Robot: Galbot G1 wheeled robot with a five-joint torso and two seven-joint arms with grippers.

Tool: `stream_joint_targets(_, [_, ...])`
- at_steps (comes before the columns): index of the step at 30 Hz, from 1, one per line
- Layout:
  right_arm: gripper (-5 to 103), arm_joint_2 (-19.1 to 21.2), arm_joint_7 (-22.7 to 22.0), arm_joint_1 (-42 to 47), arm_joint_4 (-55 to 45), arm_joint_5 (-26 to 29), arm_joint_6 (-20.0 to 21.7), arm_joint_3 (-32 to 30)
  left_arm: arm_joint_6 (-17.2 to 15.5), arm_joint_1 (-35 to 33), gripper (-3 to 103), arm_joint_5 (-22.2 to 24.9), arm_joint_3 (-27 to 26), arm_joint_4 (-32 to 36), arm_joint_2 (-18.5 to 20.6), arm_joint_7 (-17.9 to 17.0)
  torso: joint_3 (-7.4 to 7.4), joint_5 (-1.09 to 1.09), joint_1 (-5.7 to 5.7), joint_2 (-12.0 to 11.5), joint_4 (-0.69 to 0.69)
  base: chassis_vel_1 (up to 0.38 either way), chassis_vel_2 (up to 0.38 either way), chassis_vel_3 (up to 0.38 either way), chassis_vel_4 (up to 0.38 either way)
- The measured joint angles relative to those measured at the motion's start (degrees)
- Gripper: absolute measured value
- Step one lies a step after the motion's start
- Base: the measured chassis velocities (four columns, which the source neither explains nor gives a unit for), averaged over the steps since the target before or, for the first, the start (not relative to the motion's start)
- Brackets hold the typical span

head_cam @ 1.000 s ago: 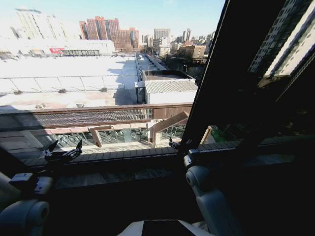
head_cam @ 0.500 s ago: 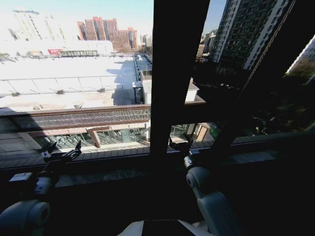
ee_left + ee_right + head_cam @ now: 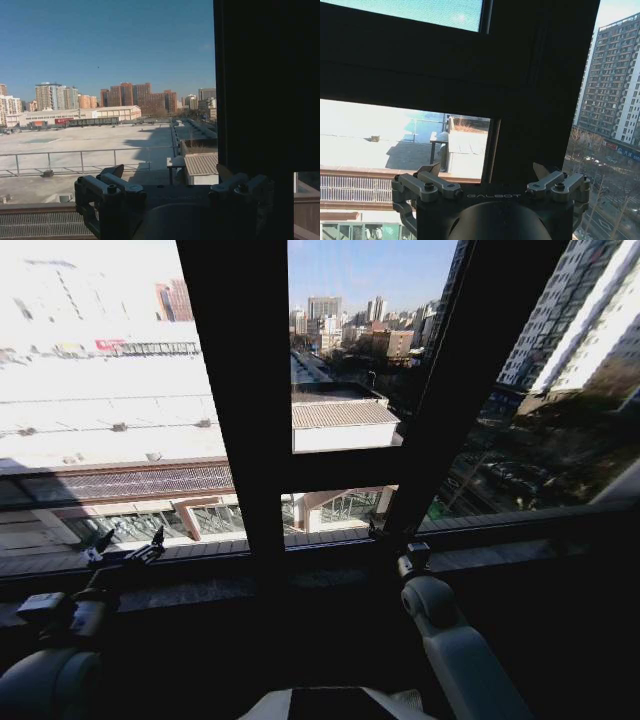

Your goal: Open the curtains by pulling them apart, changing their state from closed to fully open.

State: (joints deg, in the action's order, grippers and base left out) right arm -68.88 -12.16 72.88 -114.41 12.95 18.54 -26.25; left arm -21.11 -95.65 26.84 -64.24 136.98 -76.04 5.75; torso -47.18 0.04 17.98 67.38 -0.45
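Both pincers sit up by the window sill, spread wide with nothing in them: left pincer [image 3: 128,545] low left, right pincer [image 3: 487,170] facing the black window frame [image 3: 235,390]. The pale sliver far right might be the curtains [image 3: 625,485], well apart from both; can't tell.

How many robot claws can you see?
2. The left claw is open above the window sill; the right claw is open before the black frame bar.
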Motion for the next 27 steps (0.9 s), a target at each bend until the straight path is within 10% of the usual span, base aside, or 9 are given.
stream_joint_targets(13, [100, -1.18, -0.3, 0.41, -2.39, -0.01, 0.99, 2.46, 0.31, -0.15, 100, -0.01, -0.23, -0.02, -0.12, 0.08, -0.01, 0.01, 0.02, -0.01, 0.0, -0.275, -0.337, 0.273, 0.335])
stream_joint_targets(27, [100, -2.61, -0.4, 0.5, -2.45, -0.21, 1.01, 2.54, 1.59, -0.96, 100, -0.33, -0.34, 0.04, -0.3, 0.07, -0.01, -0.02, 0.02, -0.01, 0.01, 0.106, -0.23, -0.12, 0.239])
